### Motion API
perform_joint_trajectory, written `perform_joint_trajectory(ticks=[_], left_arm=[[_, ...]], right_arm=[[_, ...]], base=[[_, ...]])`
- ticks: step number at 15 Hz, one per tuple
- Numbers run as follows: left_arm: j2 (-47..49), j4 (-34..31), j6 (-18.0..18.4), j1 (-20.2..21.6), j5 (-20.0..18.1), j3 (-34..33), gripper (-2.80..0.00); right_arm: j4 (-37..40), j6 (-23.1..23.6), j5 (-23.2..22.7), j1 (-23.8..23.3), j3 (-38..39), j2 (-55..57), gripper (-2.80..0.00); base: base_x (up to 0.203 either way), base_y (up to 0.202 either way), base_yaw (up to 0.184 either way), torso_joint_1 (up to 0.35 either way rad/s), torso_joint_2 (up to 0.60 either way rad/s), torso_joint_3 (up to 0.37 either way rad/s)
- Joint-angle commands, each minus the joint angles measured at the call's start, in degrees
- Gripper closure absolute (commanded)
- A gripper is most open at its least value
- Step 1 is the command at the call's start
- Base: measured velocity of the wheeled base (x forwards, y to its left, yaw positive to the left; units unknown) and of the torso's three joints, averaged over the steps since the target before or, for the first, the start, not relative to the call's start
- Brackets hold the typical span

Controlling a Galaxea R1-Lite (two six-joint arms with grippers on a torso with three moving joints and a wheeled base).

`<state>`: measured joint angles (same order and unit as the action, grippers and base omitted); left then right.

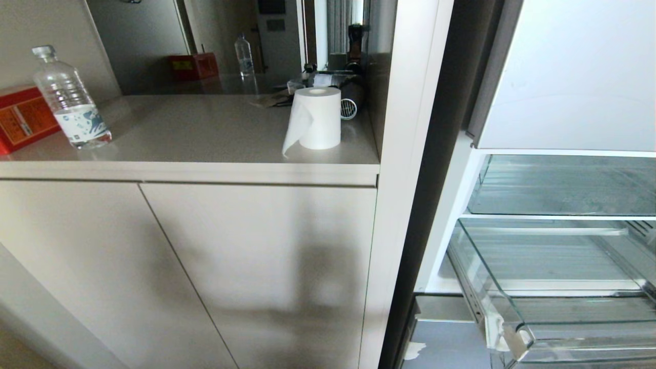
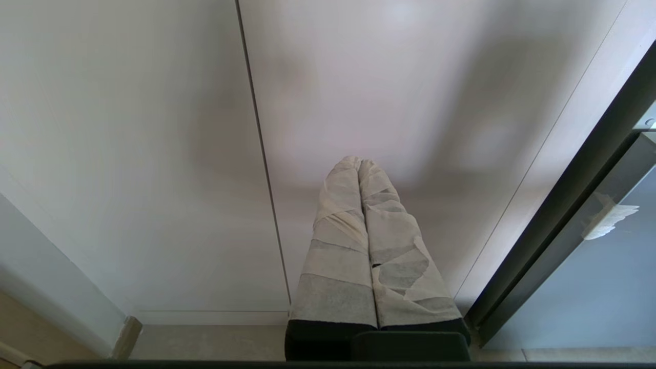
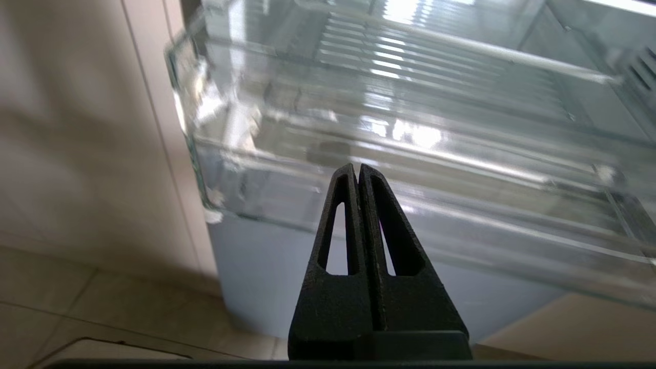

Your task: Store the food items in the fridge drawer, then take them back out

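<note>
Take the drawer (image 3: 410, 133) as your landmark: it is pulled out of the fridge at the right of the head view, and your right gripper (image 3: 357, 171) sits just in front of its clear front lip, below the rim, pointing at it. That gripper's 2 black fingers are pressed together with nothing between them. The left gripper (image 2: 360, 164), its fingers wrapped in pale tape, is also closed and empty, facing the cabinet door (image 2: 154, 154) well left of the drawer, so the right arm is plainly the nearer one. The drawer's long axis runs side to side across the fridge opening; it is wide, shallow and transparent, with a ribbed floor, and nothing lies in it. No fruit shows in any view, so you cannot tell where it is. On the counter (image 1: 195, 138) left of the drawer stand a red box, a bottle (image 1: 69, 100) and a paper roll (image 1: 316, 118) with a dark object behind it.
</note>
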<state>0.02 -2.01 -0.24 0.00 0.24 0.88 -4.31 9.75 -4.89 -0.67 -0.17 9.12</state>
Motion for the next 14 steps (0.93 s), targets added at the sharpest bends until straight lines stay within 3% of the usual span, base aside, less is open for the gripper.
perform_joint_trajectory(ticks=[1,10,14], left_arm=[[-0.01,-0.01,-0.02,0.0,0.02,0.0,0.0],[-0.02,-0.01,-0.02,0.0,0.02,0.0,0.0],[-0.02,-0.01,-0.02,0.0,0.02,0.0,0.0]], right_arm=[[1.67,0.18,0.43,0.12,0.15,-7.41,0.0],[4.49,-3.16,2.34,0.58,0.17,-9.12,0.0],[4.31,-3.48,2.34,0.56,0.25,-9.12,0.0]], base=[[0.0,0.0,0.0,0.0,0.0,0.0],[0.0,0.0,0.0,0.0,0.0,0.0],[-0.002,0.003,-0.138,0.002,0.0,0.001]])
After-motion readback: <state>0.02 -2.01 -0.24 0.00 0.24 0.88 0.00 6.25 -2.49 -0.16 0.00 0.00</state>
